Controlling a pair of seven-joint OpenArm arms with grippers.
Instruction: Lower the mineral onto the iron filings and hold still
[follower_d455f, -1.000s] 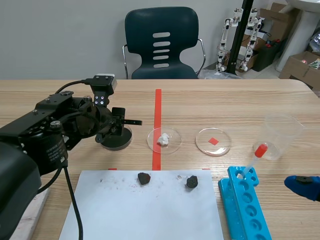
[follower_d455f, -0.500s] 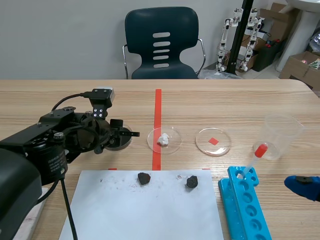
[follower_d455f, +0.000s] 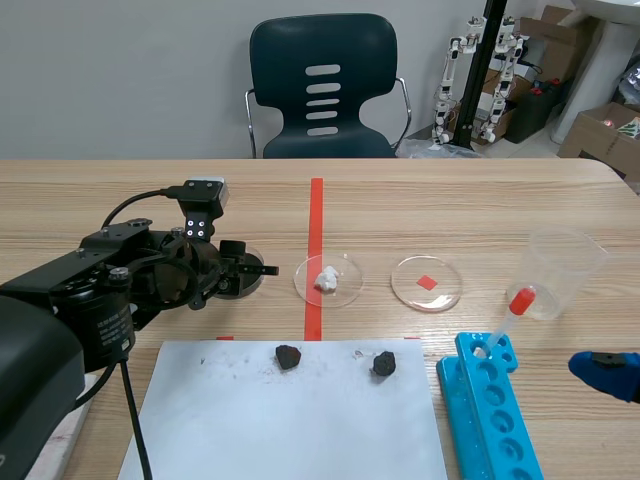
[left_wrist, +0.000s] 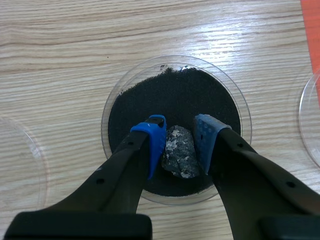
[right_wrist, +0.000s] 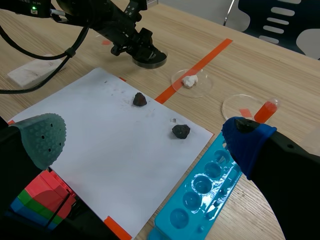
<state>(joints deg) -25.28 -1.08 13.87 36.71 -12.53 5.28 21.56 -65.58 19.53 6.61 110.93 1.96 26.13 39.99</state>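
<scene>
In the left wrist view a dark grey mineral chunk (left_wrist: 179, 158) with shiny flecks is pinched between the blue pads of my left gripper (left_wrist: 179, 142), which is shut on it. It sits low over the black iron filings (left_wrist: 170, 102) in a clear petri dish (left_wrist: 107, 107), seemingly touching them. In the scene view the left gripper (follower_d455f: 243, 272) is down at that dish (follower_d455f: 240, 283), left of the red tape line. My right gripper (right_wrist: 145, 132) stands open near the table's front right, holding nothing; its blue tip (follower_d455f: 605, 372) shows in the scene view.
A white paper sheet (follower_d455f: 290, 420) carries two dark mineral lumps (follower_d455f: 288, 356) (follower_d455f: 384, 364). Dishes with a white lump (follower_d455f: 327, 279) and a red square (follower_d455f: 427, 283) lie beyond. A blue tube rack (follower_d455f: 490, 405), a red-capped dropper (follower_d455f: 512, 312) and a plastic cup (follower_d455f: 562, 270) stand at right.
The left arm has come down, bringing the mineral lower into the dish of filings. The right arm has not moved.
</scene>
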